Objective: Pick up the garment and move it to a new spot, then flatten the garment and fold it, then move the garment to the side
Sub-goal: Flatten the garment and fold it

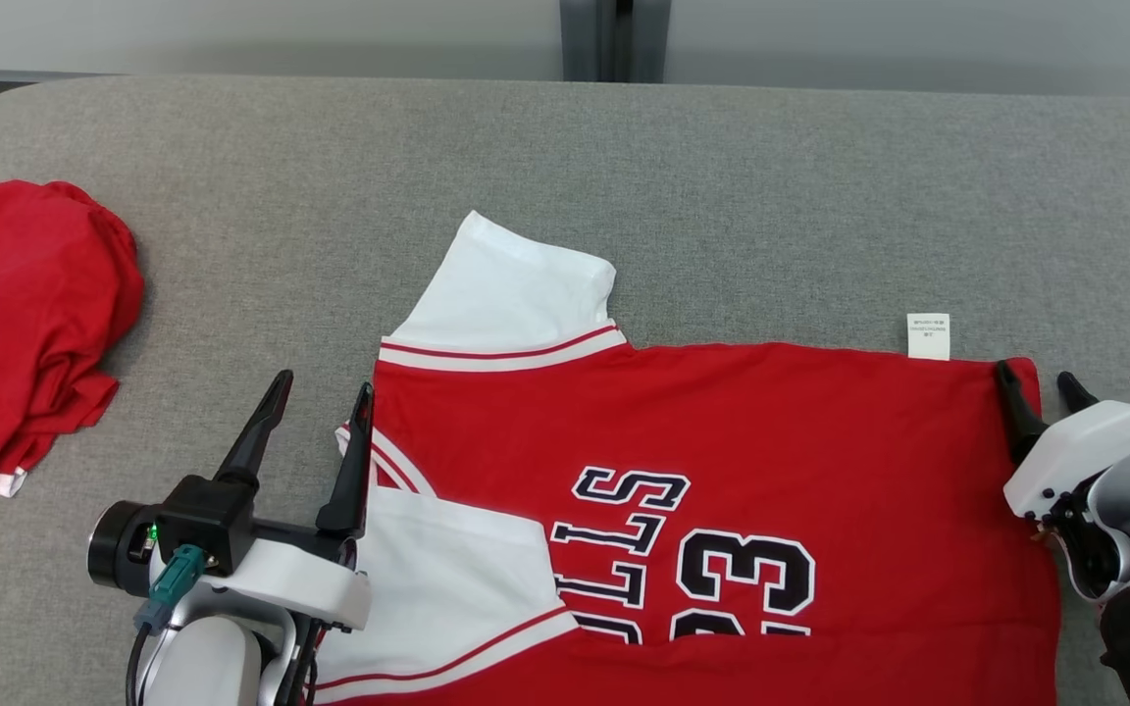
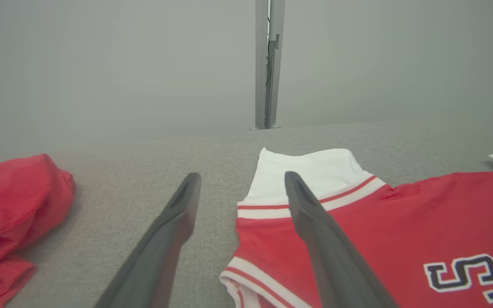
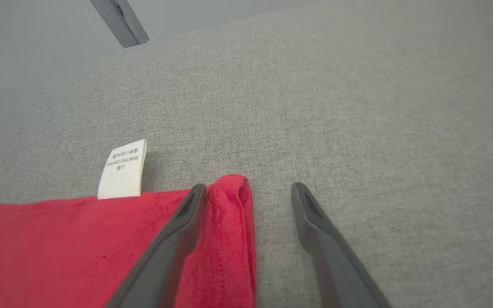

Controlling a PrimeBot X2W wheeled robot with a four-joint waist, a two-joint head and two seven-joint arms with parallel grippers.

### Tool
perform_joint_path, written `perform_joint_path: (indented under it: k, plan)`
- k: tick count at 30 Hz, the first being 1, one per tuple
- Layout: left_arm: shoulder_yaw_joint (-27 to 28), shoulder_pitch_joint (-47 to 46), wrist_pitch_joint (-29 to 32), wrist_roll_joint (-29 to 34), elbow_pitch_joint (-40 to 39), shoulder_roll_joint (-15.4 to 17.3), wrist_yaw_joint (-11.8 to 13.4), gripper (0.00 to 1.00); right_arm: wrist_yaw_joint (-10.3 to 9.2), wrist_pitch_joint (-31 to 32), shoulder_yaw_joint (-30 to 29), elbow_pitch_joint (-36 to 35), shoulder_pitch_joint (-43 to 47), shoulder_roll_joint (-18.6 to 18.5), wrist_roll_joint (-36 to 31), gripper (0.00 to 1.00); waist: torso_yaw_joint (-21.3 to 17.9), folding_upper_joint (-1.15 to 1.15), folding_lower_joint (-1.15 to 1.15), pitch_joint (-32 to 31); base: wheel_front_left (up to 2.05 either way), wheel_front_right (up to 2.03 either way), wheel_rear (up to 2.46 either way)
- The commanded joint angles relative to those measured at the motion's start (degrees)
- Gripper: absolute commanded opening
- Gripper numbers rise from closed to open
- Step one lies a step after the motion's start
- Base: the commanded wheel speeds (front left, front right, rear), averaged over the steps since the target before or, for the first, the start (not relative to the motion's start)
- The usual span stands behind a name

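Well left of the red-and-white basketball jersey [image 1: 722, 422] there's a crumpled red cloth pile [image 1: 30, 324]. The left gripper [image 1: 323, 384] straddles the jersey's left edge, fingers spread, holding nothing. The jersey lies flat on the grey fabric tabletop [image 1: 722, 196]. The right gripper [image 1: 1034, 375] straddles its right corner, fingers spread too, nothing grabbed.

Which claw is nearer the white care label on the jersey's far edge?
Right. The right claw is open at the corner of the jersey, just beside the care label. The left claw is open at the opposite end, near the white sleeve.
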Motion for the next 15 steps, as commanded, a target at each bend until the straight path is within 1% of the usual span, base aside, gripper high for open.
perform_joint_path:
  k: [1, 4, 10, 11, 12, 13, 14, 15]
  plan:
    - [0.3, -1.1, 0.0, 0.6, -0.1, 0.2, -0.3, 1.00, 0.01, 0.0, 0.5, 0.8, -1.0, -0.6, 0.6, 1.00, 0.2, 0.00, 0.00, 0.2, 0.00, 0.00, 0.00]
    - [0.4, -1.3, 0.0, 0.7, 0.0, 0.1, -0.4, 1.00, 0.01, -0.6, 2.6, 2.8, -2.0, -0.7, 2.1, 1.00, 0.3, 0.00, 0.00, 0.4, 0.00, 0.00, 0.00]
    - [0.3, -1.4, 0.0, 0.8, 0.2, 0.1, -0.5, 1.00, 0.01, -1.0, 5.6, 4.1, -2.8, -0.8, 4.1, 1.00, 0.3, 0.00, 0.00, 0.6, 0.00, 0.00, 0.00]
    - [0.2, -1.4, 0.0, 0.8, 0.2, 0.1, -0.5, 1.00, 0.01, -0.8, 6.2, 4.3, -2.9, -0.7, 4.6, 0.98, 0.3, 0.00, 0.00, 0.6, 0.00, 0.00, 0.00]
    - [0.2, -1.5, 0.0, 0.9, 0.2, 0.1, -0.5, 1.00, 0.01, -0.7, 6.8, 4.5, -3.0, -0.8, 5.0, 0.56, 0.3, 0.00, 0.00, 0.6, 0.00, 0.00, 0.00]
    - [0.2, -1.6, 0.0, 0.9, 0.2, 0.1, -0.6, 1.00, 0.01, -0.8, 7.4, 4.7, -3.1, -0.8, 5.5, 0.48, 0.3, 0.00, 0.00, 0.6, 0.00, 0.00, 0.00]
    - [0.3, -1.6, 0.0, 1.0, 0.3, 0.1, -0.6, 1.00, 0.01, -0.8, 8.0, 4.7, -3.1, -0.7, 5.9, 0.33, 0.3, 0.00, 0.00, 0.6, 0.00, 0.00, 0.00]
    - [0.3, -1.5, 0.0, 1.0, 0.3, 0.1, -0.6, 1.00, 0.01, -0.9, 8.7, 4.7, -3.2, -0.7, 6.3, 0.21, 0.2, 0.00, 0.00, 0.6, 0.00, 0.00, 0.00]
